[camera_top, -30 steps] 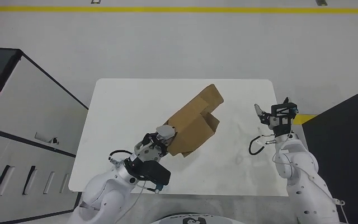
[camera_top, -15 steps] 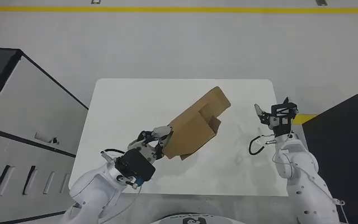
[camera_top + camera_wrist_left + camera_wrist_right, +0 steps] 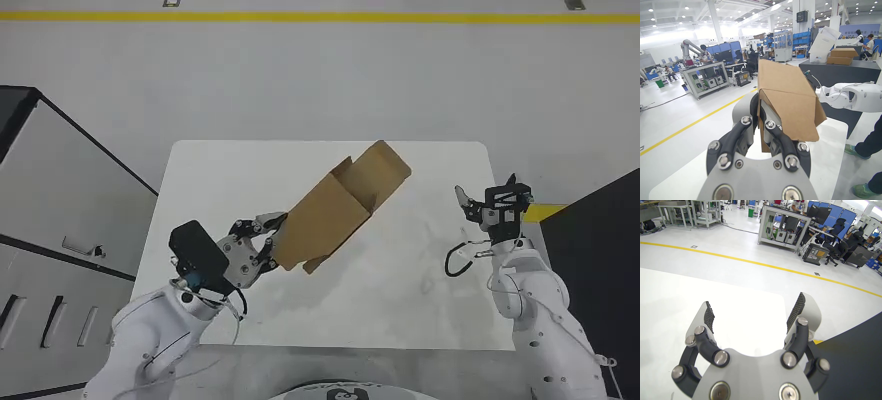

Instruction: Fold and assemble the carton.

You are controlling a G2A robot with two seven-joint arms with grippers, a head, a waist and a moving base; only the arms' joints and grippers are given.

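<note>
Over the middle of the table (image 3: 220, 180) I have the carton (image 3: 335, 215) held on a slant, its near-left end at my left gripper (image 3: 759, 107) and its other end pointing toward the far right corner. By my reading the job is about partway. The cardboard is not flat but stands opened out into a box-shaped sleeve with its side walls square, and that much I count as done. What is left, as far as I can judge, is the closing. The far-right end gapes open with a flap sticking out past the mouth, and at the near-left end the flaps hang loose and crooked rather than tucked, so neither end is shut and nothing is locked in place. Whether the low corner of the carton rests on the table or hangs just clear of it I cannot tell. The left gripper's fingers (image 3: 753, 108) are nearly together, pinching a single thin edge of cardboard at the near-left end between the ribbed pads, so this arm alone has hold of the carton. My right gripper (image 3: 755, 311) sits at the right edge of the table, well apart from the carton, with its fingers spread wide, nothing between them and touching nothing. Closing the flaps looks to me like work for both arms, so I expect to need that free gripper.
</note>
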